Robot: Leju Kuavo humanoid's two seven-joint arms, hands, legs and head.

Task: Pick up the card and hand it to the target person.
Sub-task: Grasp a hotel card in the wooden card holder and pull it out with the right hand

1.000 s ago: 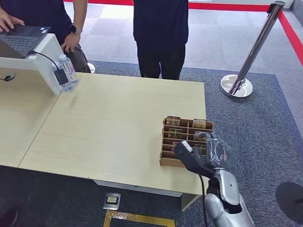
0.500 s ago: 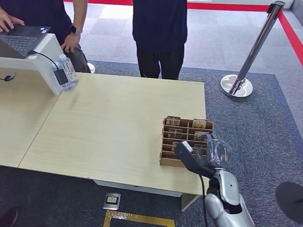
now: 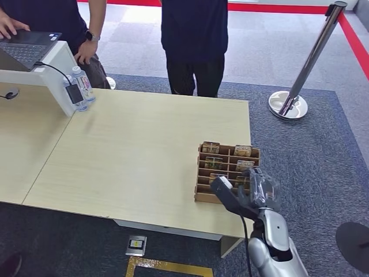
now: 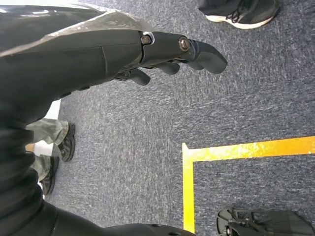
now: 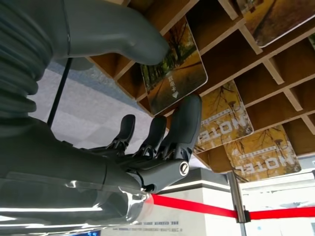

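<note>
A brown slotted card rack (image 3: 201, 173) stands at the table's near right corner, with several picture cards (image 3: 243, 151) upright in its slots. My right hand (image 3: 249, 193) hovers at the rack's near edge. In the right wrist view my right hand (image 5: 122, 162) has its thumb and a dark fingertip (image 5: 187, 115) on either side of one autumn-tree card (image 5: 174, 73), which still stands in the rack (image 5: 237, 29); a firm hold is not visible. My left hand (image 4: 167, 54) hangs over the carpet holding nothing. A person in dark clothes (image 3: 195, 40) stands at the table's far edge.
The wooden table (image 3: 130, 150) stretches left of the rack. A second person (image 3: 65, 17) works at a laptop (image 3: 26, 46) at the far left, beside water bottles (image 3: 82, 86). A metal stanchion (image 3: 300, 81) with red tape stands at the back right.
My right hand has edged a little left and back, toward the near side. The people and the table have not moved.
</note>
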